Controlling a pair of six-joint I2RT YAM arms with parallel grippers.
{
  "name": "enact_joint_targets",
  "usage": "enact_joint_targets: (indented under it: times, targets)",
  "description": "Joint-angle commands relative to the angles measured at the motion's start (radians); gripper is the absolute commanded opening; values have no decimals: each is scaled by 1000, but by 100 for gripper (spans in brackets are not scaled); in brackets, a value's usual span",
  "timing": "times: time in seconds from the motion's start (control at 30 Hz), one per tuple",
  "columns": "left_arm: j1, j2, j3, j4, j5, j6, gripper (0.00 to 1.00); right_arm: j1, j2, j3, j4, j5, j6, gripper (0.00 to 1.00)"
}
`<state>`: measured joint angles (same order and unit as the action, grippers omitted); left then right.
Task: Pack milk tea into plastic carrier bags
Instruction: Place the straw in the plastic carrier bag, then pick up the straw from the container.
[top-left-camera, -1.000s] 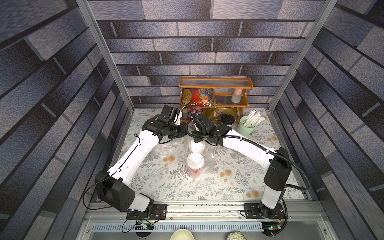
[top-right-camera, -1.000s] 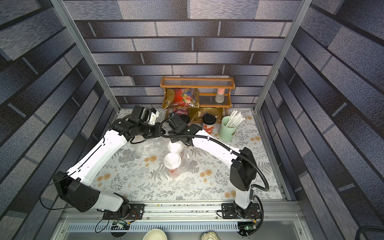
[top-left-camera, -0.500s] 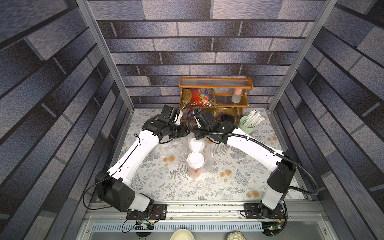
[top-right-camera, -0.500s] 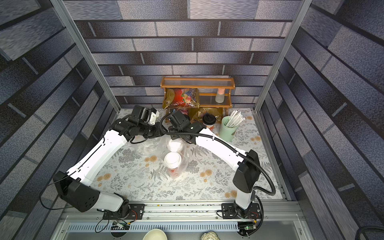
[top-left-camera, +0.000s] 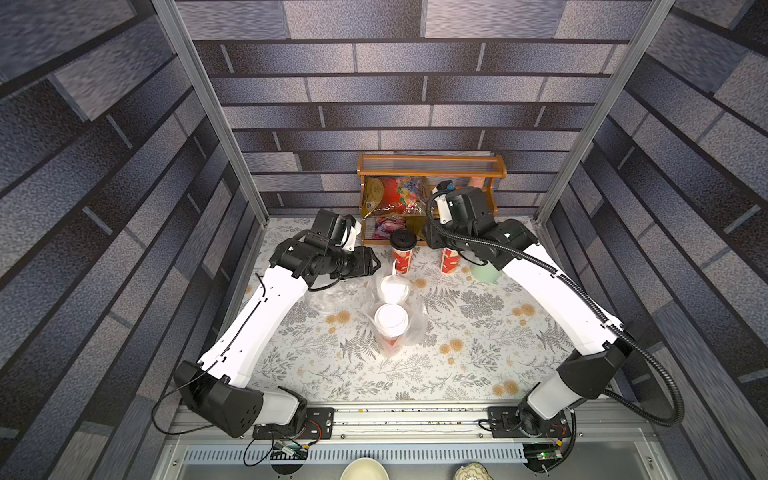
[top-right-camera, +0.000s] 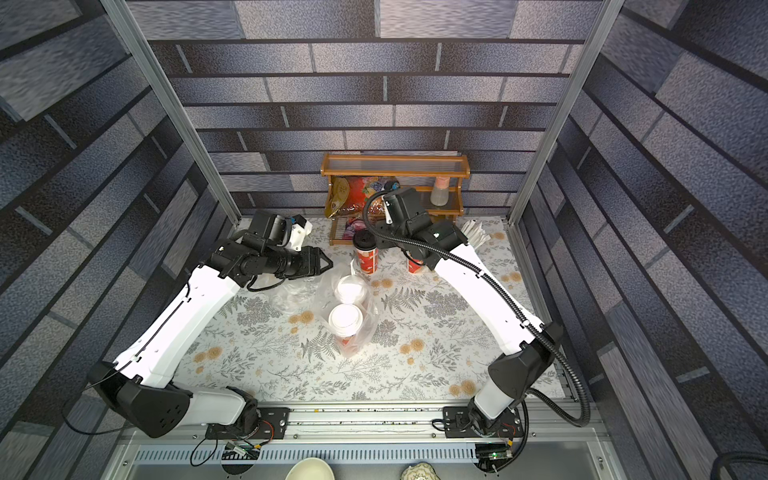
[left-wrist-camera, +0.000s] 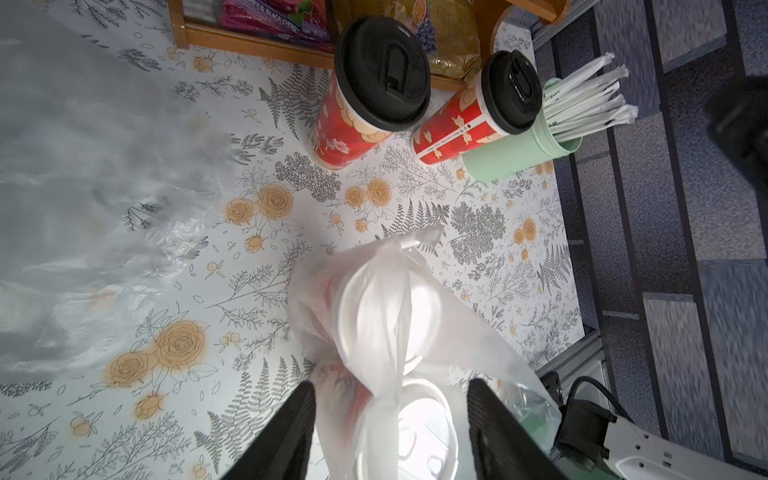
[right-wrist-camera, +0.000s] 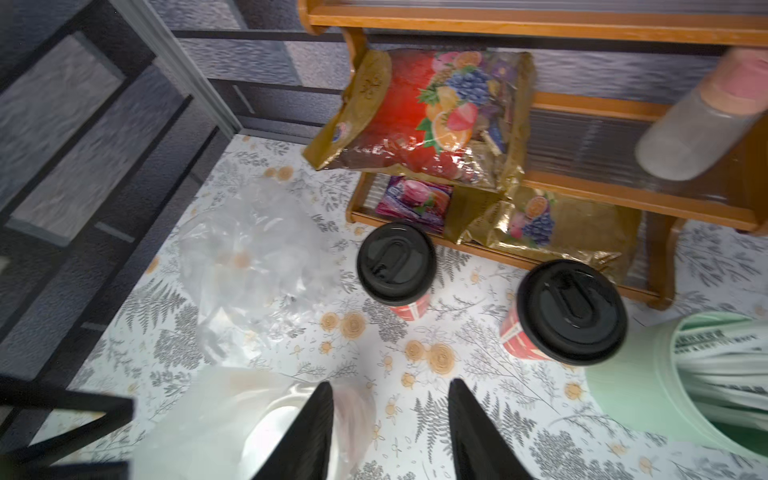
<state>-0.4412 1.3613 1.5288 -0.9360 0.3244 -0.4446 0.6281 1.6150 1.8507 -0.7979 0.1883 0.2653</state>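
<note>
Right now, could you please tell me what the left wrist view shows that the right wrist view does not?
Only the left wrist view: the open left gripper, and beyond it the packed bag, its handles gathered over two white lids.
Only the right wrist view: the open right gripper, the pink-capped bottle and the fruit-printed packet on the middle shelf of the wooden rack.
Both: the two black-lidded cups, the green straw cup, the loose clear bag, part of the packed bag and the rack's bottom rail.
</note>
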Motion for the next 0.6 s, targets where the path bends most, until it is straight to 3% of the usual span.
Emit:
enact_joint_targets:
  times: [0.0, 0.27, 0.57]
  targets:
    - [-30, -52, 17, -112, -19, 47, 63, -108, -31, -29, -78, -63, -12, 46]
    - [-45, -147, -107, -119, -19, 13, 64, -430, -10, -122, -38, -188, 26, 44]
    - [-37, -166, -157, -88, -22, -12, 64, -606, 173, -43, 30, -237, 94, 40]
